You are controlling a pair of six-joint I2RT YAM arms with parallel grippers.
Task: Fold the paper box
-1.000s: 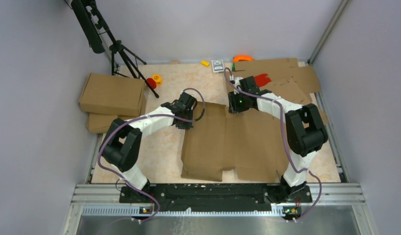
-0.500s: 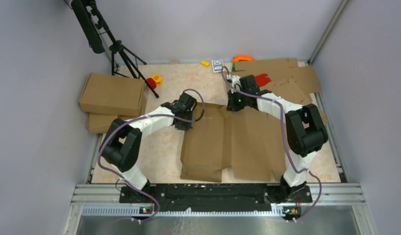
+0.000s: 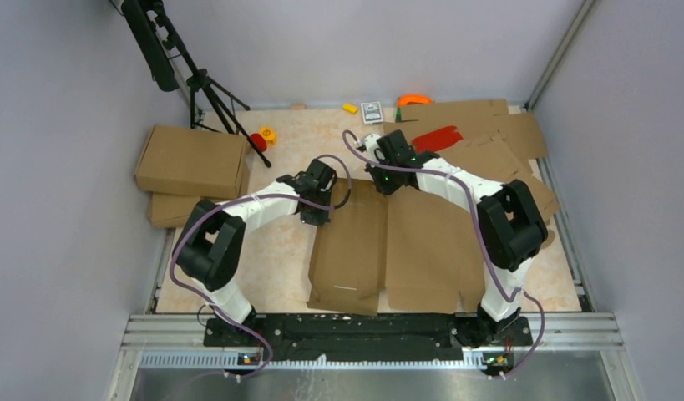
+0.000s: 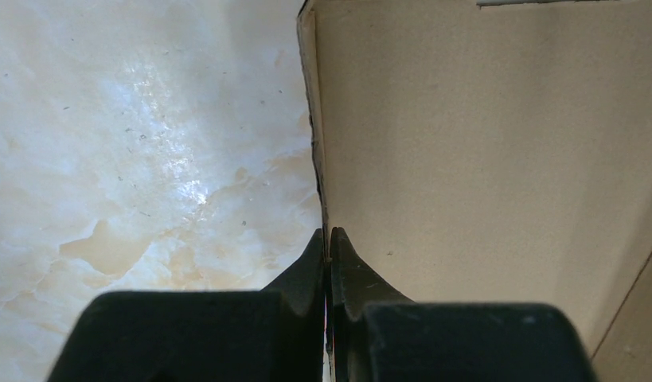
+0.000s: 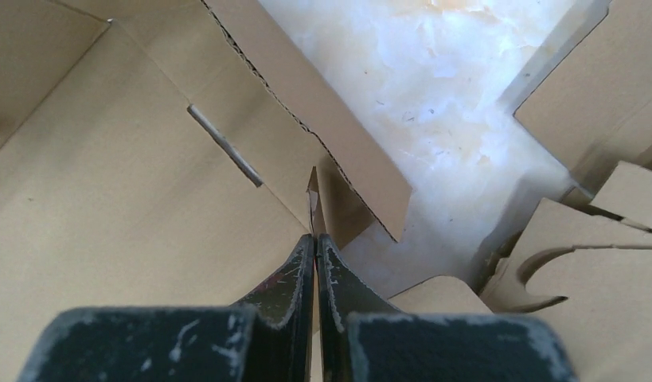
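Currently paper box [image 3: 397, 242] lies mid-desk [image 3: 313, 142], between arms. Left claw [image 4: 329, 237] pressed together, pinching its left edge. Right claw [image 5: 315, 237] pinching small upright flap at far edge.

Marbled beige table [image 3: 276, 251] — paper box [image 3: 397, 251] spread at centre, closed cartons [image 3: 192, 160] upper left, cardboard sheets [image 3: 488, 125] heaped upper right, yellow block [image 3: 350, 108] at top edge.

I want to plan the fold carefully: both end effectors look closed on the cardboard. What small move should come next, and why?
Probably raise the right end effector slightly to stand up the flap it pinches at the far edge of the paper box. The left end effector is shut on the box's left edge, which should steady the sheet.
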